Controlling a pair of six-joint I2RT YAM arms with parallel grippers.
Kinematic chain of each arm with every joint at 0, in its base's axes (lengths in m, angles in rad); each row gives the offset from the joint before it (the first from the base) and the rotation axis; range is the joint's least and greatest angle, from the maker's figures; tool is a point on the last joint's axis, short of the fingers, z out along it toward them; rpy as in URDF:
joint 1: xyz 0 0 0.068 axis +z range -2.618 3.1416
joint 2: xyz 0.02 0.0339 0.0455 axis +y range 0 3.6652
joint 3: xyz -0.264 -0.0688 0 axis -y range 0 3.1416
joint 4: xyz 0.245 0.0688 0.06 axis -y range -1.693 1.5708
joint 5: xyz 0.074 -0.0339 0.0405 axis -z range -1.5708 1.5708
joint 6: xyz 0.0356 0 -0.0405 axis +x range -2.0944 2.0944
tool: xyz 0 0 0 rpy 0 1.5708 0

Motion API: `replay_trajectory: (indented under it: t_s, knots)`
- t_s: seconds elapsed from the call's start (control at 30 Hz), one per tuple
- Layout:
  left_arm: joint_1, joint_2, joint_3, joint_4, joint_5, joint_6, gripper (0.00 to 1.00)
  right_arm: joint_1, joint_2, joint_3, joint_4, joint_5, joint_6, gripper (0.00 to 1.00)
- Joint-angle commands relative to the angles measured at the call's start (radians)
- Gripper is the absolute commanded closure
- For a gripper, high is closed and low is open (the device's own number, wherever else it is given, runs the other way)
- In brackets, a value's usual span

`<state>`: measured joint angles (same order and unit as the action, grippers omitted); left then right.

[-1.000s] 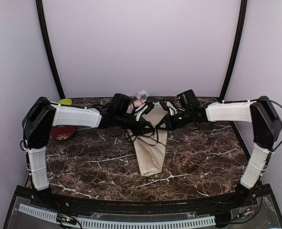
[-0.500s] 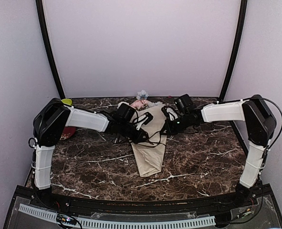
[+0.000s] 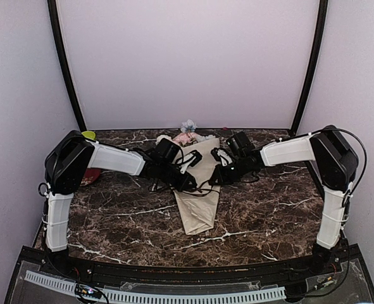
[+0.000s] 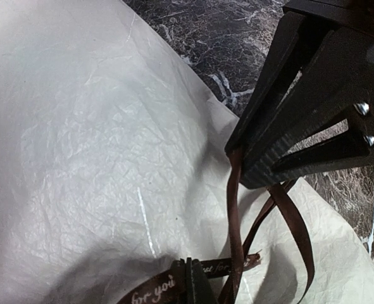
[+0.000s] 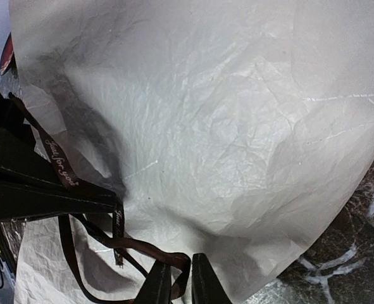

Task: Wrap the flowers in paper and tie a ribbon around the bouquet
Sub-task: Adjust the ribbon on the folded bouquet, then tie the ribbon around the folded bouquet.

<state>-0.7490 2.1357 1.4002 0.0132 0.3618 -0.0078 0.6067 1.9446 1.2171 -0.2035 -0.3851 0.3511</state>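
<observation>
- The bouquet lies on the dark marbled surface, in the middle between the two arms. Its narrow end points toward the bases.
- The flowers show at the far, wide end. I make out pink and pale heads, too small to tell more.
- The crinkled beige paper fills most of both wrist views.
- The left tool is clenched on the ribbon, a brown strand with pale lettering that runs out on both sides of its tips.
- The right tool sits just across the cone from the left one, both low over the paper.
- In its own wrist view its fingertips stand a narrow gap apart, with a loop of ribbon lying in the gap.
- From the left wrist view the ribbon hangs from its tip. I cannot tell whether it grips the strand or has let go.
- Slack ribbon curls on the paper between the two tools.
</observation>
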Motion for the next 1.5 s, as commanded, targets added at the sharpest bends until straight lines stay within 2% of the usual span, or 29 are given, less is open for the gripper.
replay_trajectory:
  t_s: [0.0, 0.27, 0.33, 0.63, 0.73, 0.83, 0.93, 1.13, 1.27, 1.47]
  knots:
    - [-0.002, 0.009, 0.009, 0.001, 0.013, -0.012, 1.00, 0.016, 0.019, 0.007, 0.043, -0.021, 0.003, 0.84]
    - [-0.001, 0.013, 0.007, -0.002, 0.013, -0.011, 1.00, 0.028, 0.043, 0.029, 0.013, -0.029, -0.008, 0.84]
    - [0.000, 0.012, 0.012, -0.008, 0.010, -0.011, 1.00, 0.028, 0.042, 0.036, -0.005, 0.001, -0.009, 1.00]
    - [0.009, -0.008, 0.003, -0.017, -0.033, -0.016, 1.00, 0.020, -0.076, 0.031, -0.052, 0.159, -0.021, 1.00]
    - [0.020, -0.017, -0.007, -0.019, -0.041, -0.020, 1.00, 0.019, -0.128, 0.021, -0.089, 0.255, -0.032, 1.00]
    - [0.038, -0.051, -0.049, -0.005, -0.058, -0.029, 1.00, 0.002, -0.166, 0.007, -0.128, 0.368, -0.045, 1.00]
    - [0.063, -0.104, -0.106, 0.029, -0.064, -0.044, 1.00, -0.011, -0.179, -0.004, -0.149, 0.414, -0.078, 1.00]
    - [0.126, -0.183, -0.201, 0.047, -0.087, -0.063, 1.00, -0.011, -0.153, 0.005, -0.163, 0.354, -0.120, 1.00]
    - [0.157, -0.223, -0.277, 0.073, -0.090, -0.078, 1.00, -0.003, -0.141, 0.009, -0.157, 0.203, -0.159, 1.00]
    - [0.177, -0.304, -0.363, 0.137, -0.129, -0.101, 1.00, 0.013, -0.096, 0.044, -0.196, 0.251, -0.172, 1.00]
